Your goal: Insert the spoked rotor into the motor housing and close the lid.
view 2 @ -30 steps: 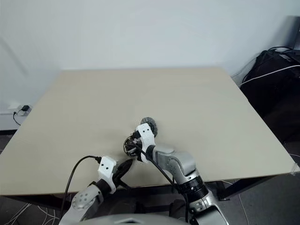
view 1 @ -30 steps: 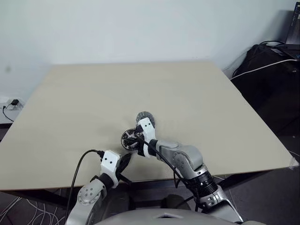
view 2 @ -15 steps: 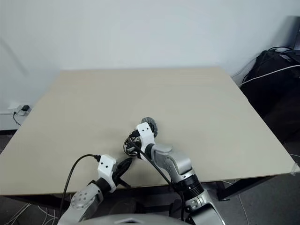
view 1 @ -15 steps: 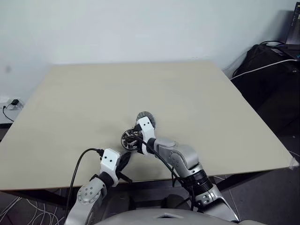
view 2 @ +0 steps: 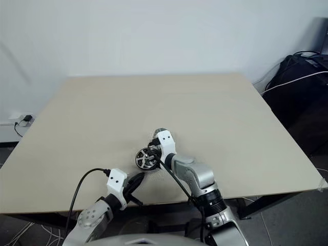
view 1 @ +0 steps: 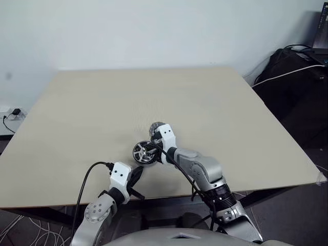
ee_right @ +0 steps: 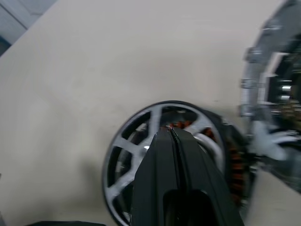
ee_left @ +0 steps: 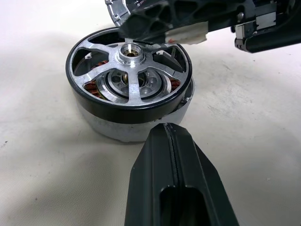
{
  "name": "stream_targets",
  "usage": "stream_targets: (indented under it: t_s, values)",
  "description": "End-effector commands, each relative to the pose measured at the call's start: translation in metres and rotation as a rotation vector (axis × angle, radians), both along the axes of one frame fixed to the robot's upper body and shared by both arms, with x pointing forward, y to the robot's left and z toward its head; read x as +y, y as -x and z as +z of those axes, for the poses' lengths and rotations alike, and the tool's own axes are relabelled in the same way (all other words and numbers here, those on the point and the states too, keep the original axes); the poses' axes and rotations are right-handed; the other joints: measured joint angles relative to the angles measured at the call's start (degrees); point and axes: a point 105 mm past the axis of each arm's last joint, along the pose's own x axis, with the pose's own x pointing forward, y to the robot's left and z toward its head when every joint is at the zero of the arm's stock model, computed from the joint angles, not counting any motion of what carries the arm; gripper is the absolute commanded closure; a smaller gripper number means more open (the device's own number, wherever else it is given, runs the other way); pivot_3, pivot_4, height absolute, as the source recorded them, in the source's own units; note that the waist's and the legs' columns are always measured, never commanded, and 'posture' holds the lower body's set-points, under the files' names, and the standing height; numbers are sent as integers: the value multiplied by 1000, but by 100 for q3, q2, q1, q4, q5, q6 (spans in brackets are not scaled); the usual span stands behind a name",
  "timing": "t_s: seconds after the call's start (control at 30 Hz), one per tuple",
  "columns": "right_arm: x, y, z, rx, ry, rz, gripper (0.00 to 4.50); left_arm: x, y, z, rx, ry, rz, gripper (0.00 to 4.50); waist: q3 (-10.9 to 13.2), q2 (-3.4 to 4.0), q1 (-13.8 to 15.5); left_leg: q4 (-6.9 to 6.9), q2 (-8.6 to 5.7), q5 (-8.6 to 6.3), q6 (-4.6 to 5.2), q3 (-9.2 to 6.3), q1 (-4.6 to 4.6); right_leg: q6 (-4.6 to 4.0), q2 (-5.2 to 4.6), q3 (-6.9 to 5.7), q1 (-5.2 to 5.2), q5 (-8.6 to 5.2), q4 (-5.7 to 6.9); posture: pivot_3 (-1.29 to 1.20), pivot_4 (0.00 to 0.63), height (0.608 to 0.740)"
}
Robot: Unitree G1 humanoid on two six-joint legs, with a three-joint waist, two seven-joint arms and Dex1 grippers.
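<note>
The spoked rotor (ee_left: 129, 77), silver with a black rim, lies slightly askew on the motor housing (ee_left: 117, 133), and copper windings show through its spokes. It sits near the table's front edge (view 1: 143, 152). My right gripper (ee_right: 169, 134) is shut and empty, its tip over the rotor's far rim (view 1: 154, 149). The grey lid (view 1: 156, 127) is just behind that wrist, partly hidden by it. My left gripper (ee_left: 171, 134) is shut on nothing, a little short of the housing on the near side (view 1: 137, 174).
The beige table (view 1: 102, 102) stretches away behind the parts. Its front edge runs just under my left gripper. Black bags with cables (view 1: 297, 66) stand off the table's right side. A wall socket (view 1: 13, 111) sits low at the left.
My right gripper has shifted right and away from me, uncovering the rotor. The left gripper, rotor and lid have stayed put.
</note>
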Motion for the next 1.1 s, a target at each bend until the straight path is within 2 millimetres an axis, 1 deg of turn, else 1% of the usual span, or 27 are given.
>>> stream_targets:
  t_s: [0.03, 0.13, 0.2, 0.27, 0.4, 0.5, 0.6, 0.73, 0.83, 1.1]
  values:
    - [-9, -8, 15, -54, -11, -30, 4456, -5, -6, 13, -56, 21, -15, 4500, 0, 0, 1, 0, 0, 0, 0, 0, 0, 0, 0, 0, 0, 0, 0, 0, 0, 740]
    - [-20, -11, 14, -59, 13, -59, 4456, -5, -5, 11, -52, 21, -16, 4500, 0, 0, 2, 0, 0, 0, 0, 0, 0, 0, 0, 0, 0, 0, 0, 0, 0, 740]
    - [-22, -11, 19, -77, 9, -61, 4456, -4, -4, 9, -48, 21, -16, 4500, 0, 0, 2, 0, 0, 0, 0, 1, 0, 0, 0, 0, 0, 0, 0, 0, 0, 740]
    - [-20, -10, 28, -105, -11, -49, 4456, -4, -4, 8, -45, 21, -16, 4500, 0, 1, 2, 0, 0, 0, 0, 1, 0, 0, 1, 0, 0, 0, 0, 0, 0, 740]
    - [-2, -1, 56, -168, -104, 25, 4456, -4, -4, 6, -43, 22, -21, 4500, 1, 1, -3, 0, 1, 0, 1, 1, 0, 0, 3, 0, 0, 0, 0, 0, 0, 740]
    - [8, 8, 61, -168, -119, 76, 4456, -4, -4, 4, -42, 23, -23, 4500, -1, -1, 0, 1, 2, 0, 1, 1, 2, 0, 3, 0, 1, 0, 2, 0, 0, 740]
    - [14, 14, 54, -147, -97, 111, 4456, -3, -3, 3, -41, 22, -23, 4500, -2, -3, 8, 4, 1, 0, 1, 1, 2, 0, 2, -1, 4, 0, 1, 0, 0, 740]
    - [21, 19, 32, -92, -29, 147, 4456, -2, -3, 1, -41, 22, -22, 4500, -4, -6, 2, 6, 1, 0, 1, 1, 2, 0, 1, -1, 4, 0, 2, 0, 0, 740]
    - [24, 19, 21, -73, 9, 158, 4456, -2, -2, 0, -41, 22, -21, 4500, -4, -6, 2, 6, 1, 0, 1, 1, 3, 0, 1, -1, 4, 0, 3, 0, 0, 740]
    - [23, 19, 7, -24, 31, 156, 4456, -2, -3, 2, -46, 24, -17, 4500, -4, -7, 1, 6, 1, 0, 0, 1, 2, 0, 0, 0, 4, 0, 3, 0, 0, 740]
